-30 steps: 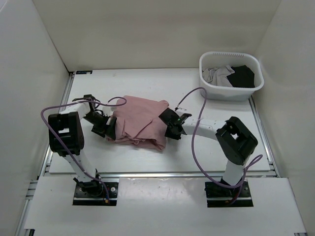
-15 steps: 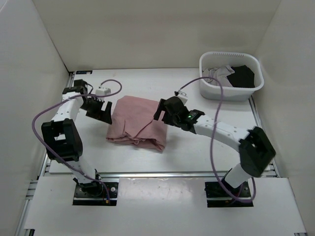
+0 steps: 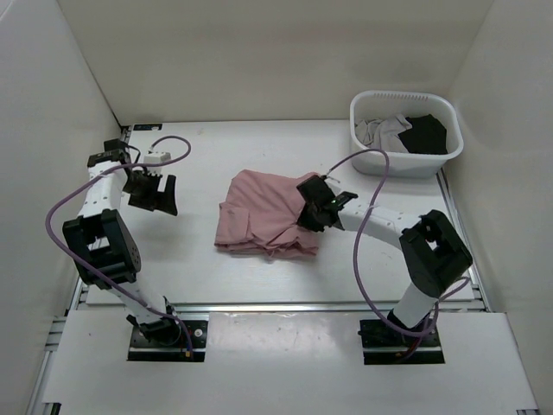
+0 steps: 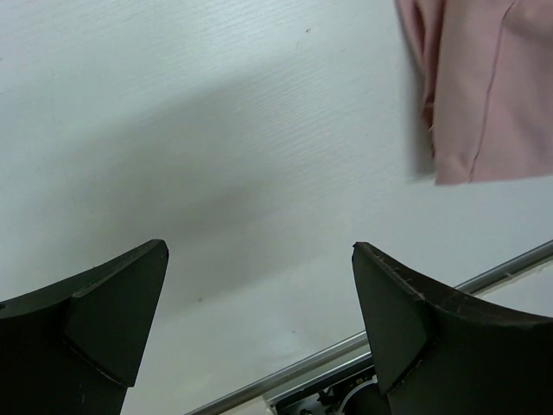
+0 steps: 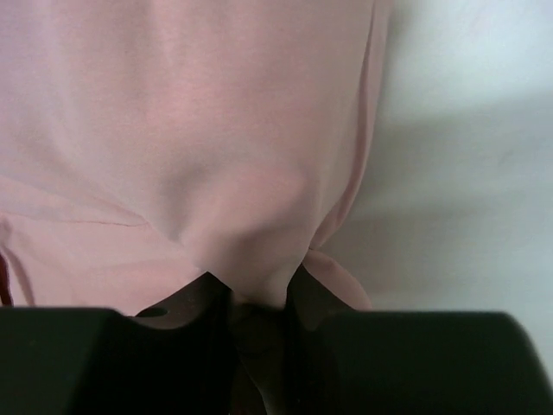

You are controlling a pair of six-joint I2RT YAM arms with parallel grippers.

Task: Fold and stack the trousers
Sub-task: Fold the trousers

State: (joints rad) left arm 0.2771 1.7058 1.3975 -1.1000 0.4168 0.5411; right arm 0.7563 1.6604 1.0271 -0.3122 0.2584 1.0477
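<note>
**Top view:** White table (image 3: 199,156) w/ two arms bolted at the near edge. The trousers (image 3: 263,220), dusty pink, lie mid-table as a compact, rumpled bundle, several layers deep. The right gripper (image 3: 314,213) sits at the bundle's right edge, touching the cloth. The left gripper (image 3: 155,192) hangs off to the left, well apart from the trousers, nothing in it. At back right is a white basket (image 3: 404,164) holding a grey garment (image 3: 380,131) and a black garment (image 3: 425,134).

**Left wrist view:** Both dark fingers (image 4: 104,320) spread wide, only bare table btwn them. One corner of the pink bundle shows at top right, clear of the jaws. A metal rail (image 4: 346,346) runs along the bottom.

**Right wrist view:** Pink fabric fills most of the frame. The two fingers (image 5: 203,303) stand close together at bottom centre, pinching a fold of the trousers that dips into the narrow gap btwn them. Bare table shows at right.

**Step, as I judge it:** Folding looks nearly done. The right arm is gripping the right edge, either for a last fold or to shift the bundle to its stacking spot. No stack shows on the table.

**Next move prob. needs:** Keep the pinch firm and the lift low so the layers don't slide apart, then let go cleanly. The left arm is free to pin the far side.
</note>
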